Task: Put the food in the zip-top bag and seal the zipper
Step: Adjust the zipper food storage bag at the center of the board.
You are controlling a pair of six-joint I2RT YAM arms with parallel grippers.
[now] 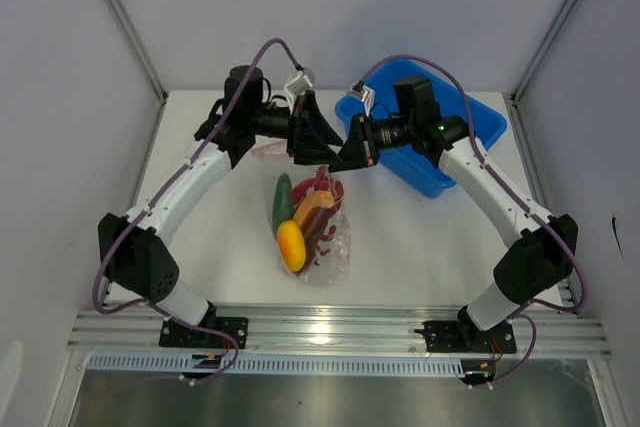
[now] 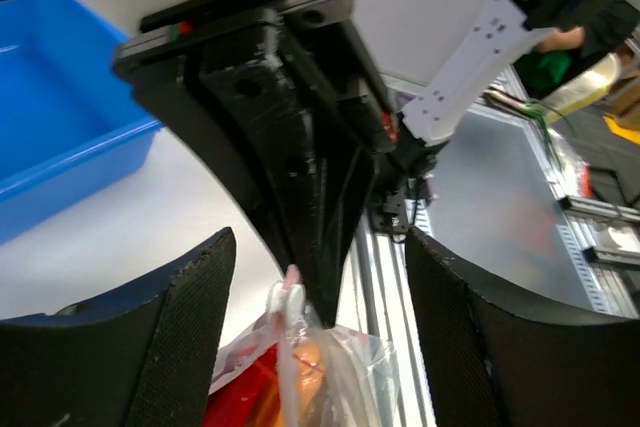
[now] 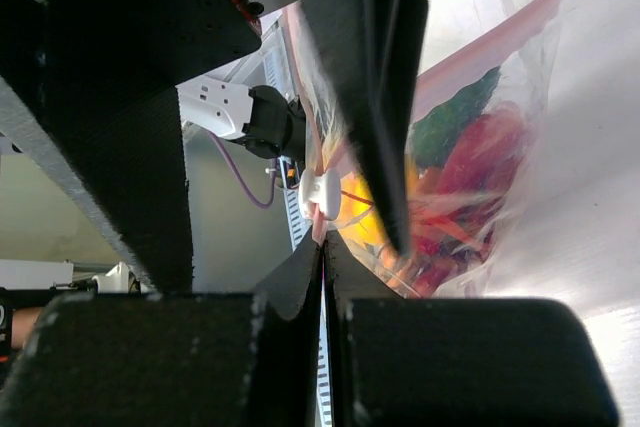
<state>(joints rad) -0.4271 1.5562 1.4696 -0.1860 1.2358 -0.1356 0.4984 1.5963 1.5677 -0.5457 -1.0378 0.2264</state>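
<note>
- Step in hand, as I read it: sealing. The food (image 1: pixel 300 222) looks bagged. Right-wrist cam shows green and red pieces behind the film, and I see nothing loose on the table.
- The zip-top bag (image 1: pixel 337 247) hangs upright mid-table, its top held up off the table. Its mouth is at 12 o'clock, under both grippers. The blue bin (image 1: pixel 470 127) sits at approx 2 o'clock from the bag.
- The R gripper (image 3: pixel 325 247) has its fingers pressed tight together, tips at the bag's top edge. The white slider (image 3: pixel 320 192) is just beyond them.
- Film is nipped between the tips.
- The L gripper (image 2: pixel 320 247) has its fingers spread wide, straddling the R gripper's tip and holding nothing (the slider sits low between them in my L wrist cam).
- The zipper (image 3: pixel 500 37), the pink strip, looks partly parted on the far side, so I judge it isn't shut.
- Next move calls for:
  - L closing on the slider or on the strip next to it
  - R anchoring the bag
  - then a straight pull along the strip, kept low so the film doesn't bunch.
</note>
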